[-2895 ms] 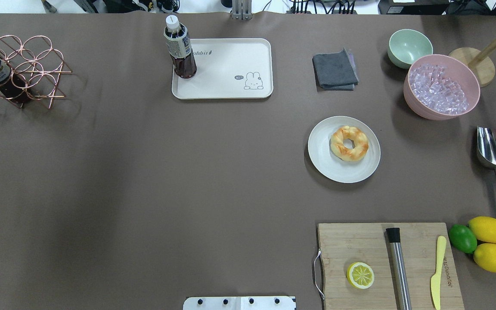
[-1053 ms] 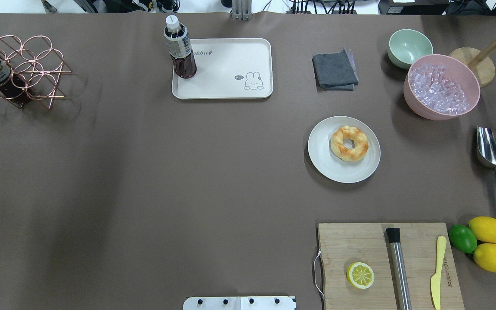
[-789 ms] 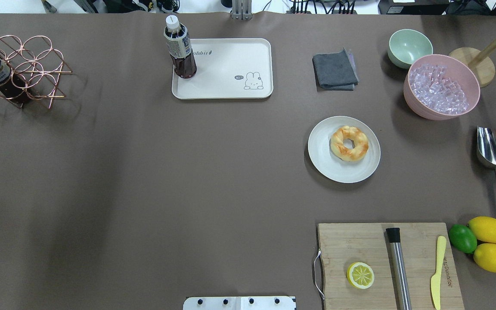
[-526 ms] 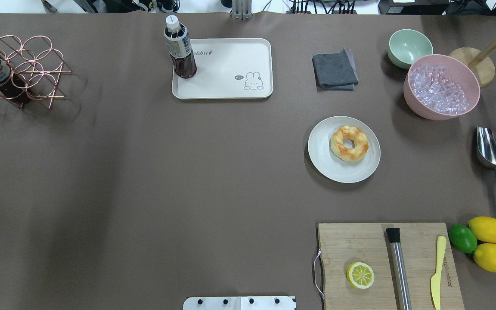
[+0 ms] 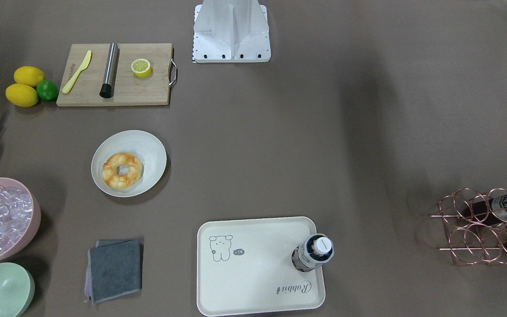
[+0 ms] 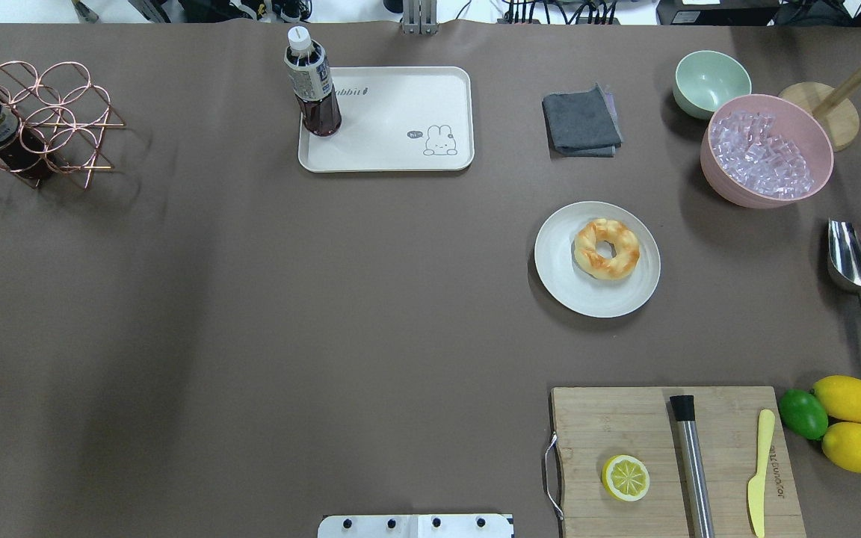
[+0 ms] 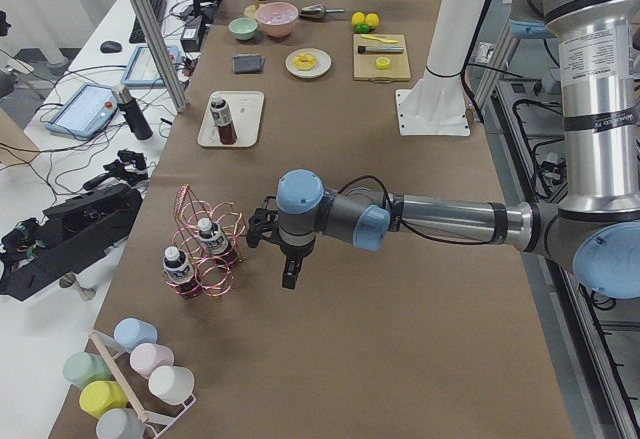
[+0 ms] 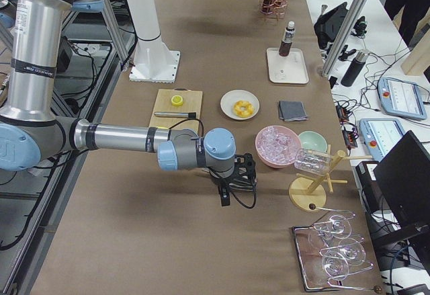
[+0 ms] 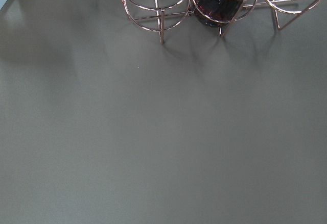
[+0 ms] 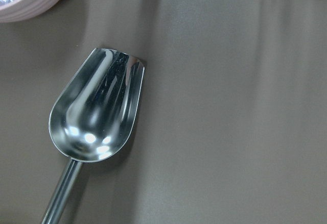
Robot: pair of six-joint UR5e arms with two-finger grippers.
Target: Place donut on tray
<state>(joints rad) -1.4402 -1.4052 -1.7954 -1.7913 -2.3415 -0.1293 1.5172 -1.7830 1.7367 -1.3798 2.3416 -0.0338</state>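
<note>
The donut (image 6: 606,249) lies on a round white plate (image 6: 572,291) right of the table's middle; it also shows in the front view (image 5: 122,170). The cream tray (image 6: 400,153) with the rabbit drawing sits at the far centre, with a dark bottle (image 6: 312,93) standing on its left corner. My left gripper (image 7: 290,277) hangs over the table's left end beside the copper rack, far from the donut. My right gripper (image 8: 225,197) hangs over the right end near the scoop. Each shows only in a side view, so I cannot tell whether it is open or shut.
A copper wire rack (image 6: 34,119) with bottles stands far left. A wooden cutting board (image 6: 625,426) with a lemon half, a metal rod and a yellow knife lies near right. A pink bowl of ice (image 6: 767,149), a green bowl, a grey cloth (image 6: 581,119) and a metal scoop (image 6: 858,261) are at the right.
</note>
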